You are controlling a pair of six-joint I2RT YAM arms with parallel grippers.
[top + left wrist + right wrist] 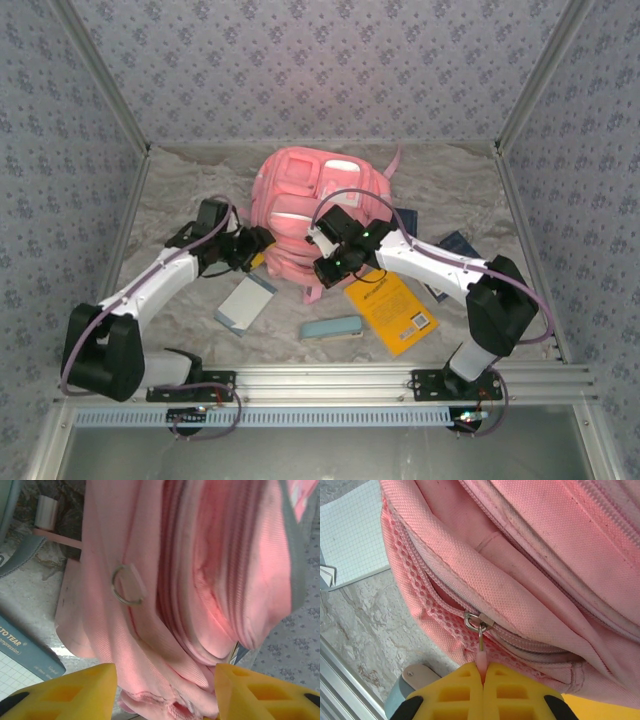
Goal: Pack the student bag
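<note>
The student bag [300, 200], lying mid-table, is straddled at its left edge by the spread jaws of the left gripper [255, 250]. Its zip pull [481, 652] is pinched by the right gripper [483, 672] and is best drawn steadily along the track.

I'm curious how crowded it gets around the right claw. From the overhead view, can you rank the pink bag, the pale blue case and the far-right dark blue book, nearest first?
1. student bag: touching; the right gripper pinches its zip pull at the near edge.
2. pale blue case: on the table, toward the arm bases.
3. dark blue book: far right, past the right arm.
</note>
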